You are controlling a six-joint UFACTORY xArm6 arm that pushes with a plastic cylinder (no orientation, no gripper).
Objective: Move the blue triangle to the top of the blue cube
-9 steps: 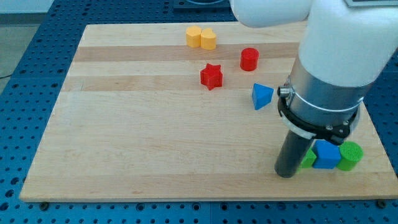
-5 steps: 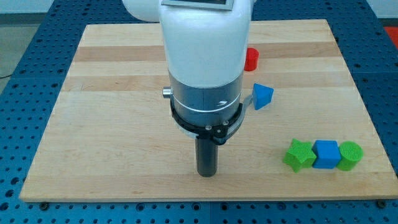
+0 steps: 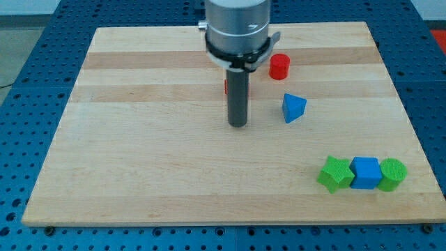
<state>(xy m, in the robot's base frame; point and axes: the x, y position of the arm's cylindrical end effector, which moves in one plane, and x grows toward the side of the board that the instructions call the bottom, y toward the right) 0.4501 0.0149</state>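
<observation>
The blue triangle (image 3: 293, 108) lies on the wooden board (image 3: 139, 153), right of centre. The blue cube (image 3: 366, 173) sits near the board's lower right corner, between a green star (image 3: 335, 174) on its left and a green cylinder (image 3: 392, 174) on its right. My tip (image 3: 238, 125) rests on the board to the left of the blue triangle, with a clear gap between them, and well up and left of the blue cube.
A red cylinder (image 3: 279, 66) stands above the blue triangle. A red block (image 3: 226, 86) shows only as a sliver behind the rod. The arm's body hides the top middle of the board.
My tip has swept from beside the green star at the lower right, leftward along the bottom, then up to the board's middle. No block has moved.
</observation>
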